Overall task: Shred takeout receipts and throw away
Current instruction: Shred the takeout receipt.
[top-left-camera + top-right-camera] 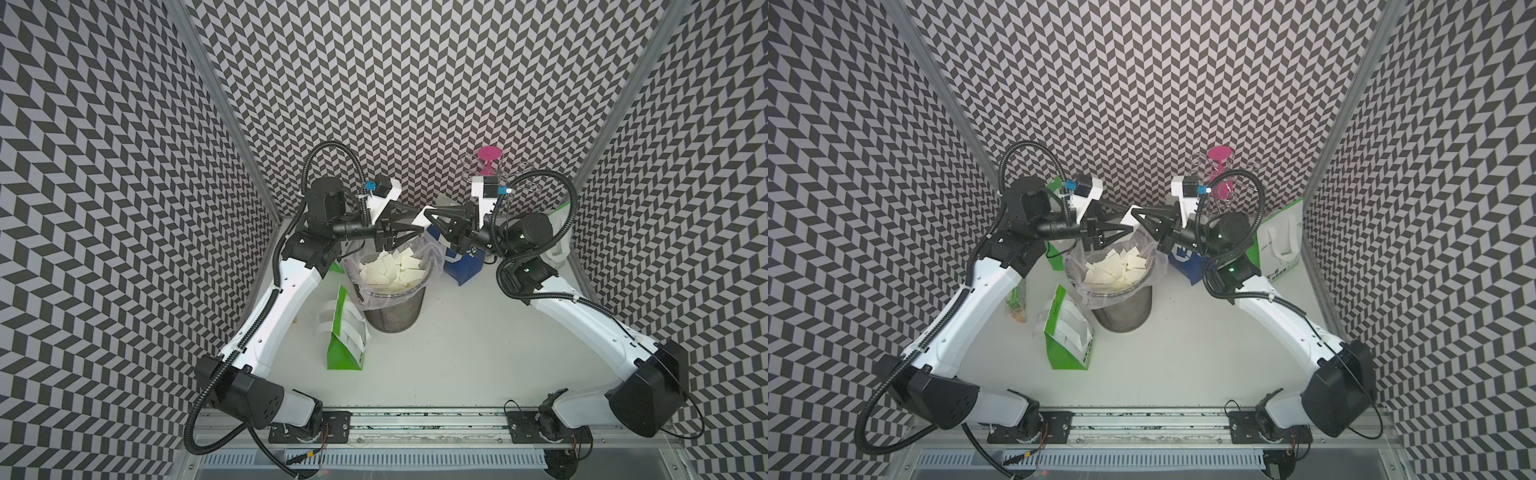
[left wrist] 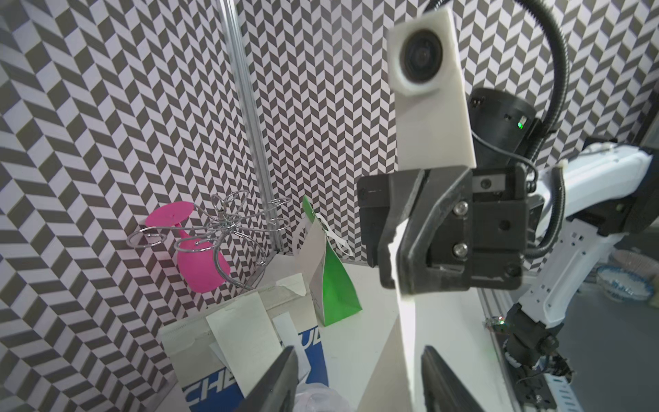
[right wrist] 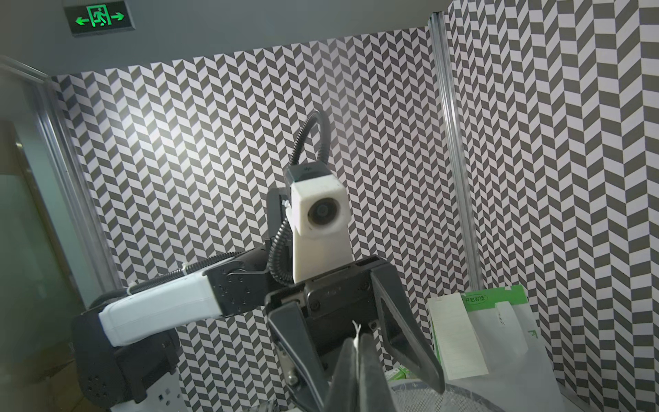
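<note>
A white takeout receipt hangs above the far rim of the mesh bin, between both grippers. My right gripper is shut on it. In the right wrist view the paper's thin edge shows between the closed jaws. My left gripper is open. The receipt strip runs between its spread fingers without touching either. Several torn white scraps fill the bin's plastic liner. More whole receipts lie on a blue-and-white bag and on a green-and-white bag.
A green-and-white bag lies on the table left of the bin. The blue-and-white bag stands right of the bin, with another green bag at the right wall. A wire rack holding a pink cup stands at the back.
</note>
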Controlling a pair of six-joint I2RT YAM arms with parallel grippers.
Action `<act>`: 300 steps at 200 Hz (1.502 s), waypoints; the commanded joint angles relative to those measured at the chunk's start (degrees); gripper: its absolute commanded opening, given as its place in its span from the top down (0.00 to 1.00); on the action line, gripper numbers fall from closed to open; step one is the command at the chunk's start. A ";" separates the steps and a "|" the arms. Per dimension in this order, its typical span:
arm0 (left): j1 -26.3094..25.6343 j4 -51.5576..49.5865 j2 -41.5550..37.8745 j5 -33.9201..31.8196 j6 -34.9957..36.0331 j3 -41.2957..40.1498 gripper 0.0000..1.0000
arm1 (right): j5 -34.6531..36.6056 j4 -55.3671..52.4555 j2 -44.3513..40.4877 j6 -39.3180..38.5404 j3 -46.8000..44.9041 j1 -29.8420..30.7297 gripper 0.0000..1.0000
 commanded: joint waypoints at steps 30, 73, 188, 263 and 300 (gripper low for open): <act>-1.16 0.30 0.20 3.09 -0.29 1.99 0.77 | 2.98 7.74 0.39 4.77 -1.84 0.60 1.00; -0.57 0.23 -0.85 3.13 -0.85 2.16 1.00 | 4.88 3.27 -0.38 -0.23 -1.99 0.44 1.00; -3.88 -29.62 5.06 -19.08 19.03 17.10 1.00 | -3.83 -36.49 6.14 -39.71 18.65 0.16 0.50; -4.17 -30.75 5.73 -19.65 20.10 18.52 1.00 | -0.29 -39.56 7.34 -39.34 20.43 0.16 0.90; -4.17 -30.45 5.25 -20.83 20.20 18.35 1.00 | 3.43 -40.01 7.25 -39.64 20.48 0.24 1.00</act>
